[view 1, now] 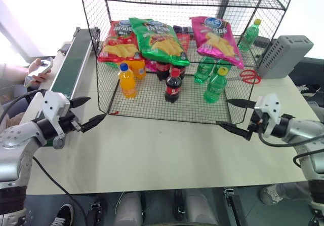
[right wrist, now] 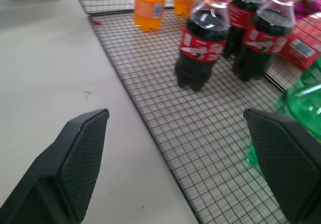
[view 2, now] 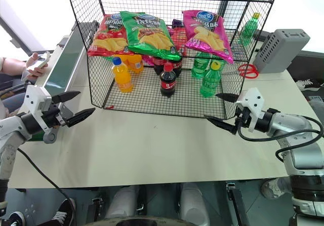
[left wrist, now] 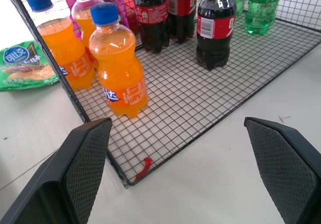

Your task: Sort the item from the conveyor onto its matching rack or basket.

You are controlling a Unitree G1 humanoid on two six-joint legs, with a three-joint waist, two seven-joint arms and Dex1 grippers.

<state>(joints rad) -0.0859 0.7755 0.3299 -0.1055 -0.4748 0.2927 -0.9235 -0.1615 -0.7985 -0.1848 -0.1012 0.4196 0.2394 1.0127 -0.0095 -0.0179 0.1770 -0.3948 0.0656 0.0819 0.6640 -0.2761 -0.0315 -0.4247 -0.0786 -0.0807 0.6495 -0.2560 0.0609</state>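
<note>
Left gripper [view 1: 89, 112] spread wide, empty, hovering over the table [view 1: 167, 150] just off the front left corner of the black wire rack [view 1: 101, 43]. Right gripper [view 1: 234, 115] likewise wide apart, empty, off the rack's front right corner. Magenta-pink crisp bag [view 1: 216, 39] lying tilted on the rack's middle tier toward the right, well above and behind the right gripper, far from the left one. Beside it one green crisp bag [view 1: 158, 39] and one red crisp bag [view 1: 117, 42]. On the bottom grid, three orange soda bottles [left wrist: 118, 68], three cola bottles [left wrist: 215, 25]; green bottles [view 1: 216, 85] at least three, partly hidden. Dark-green conveyor [view 1: 73, 64] running along the left, bare. Small green packet [left wrist: 25, 66] outside the rack's left wall.
</note>
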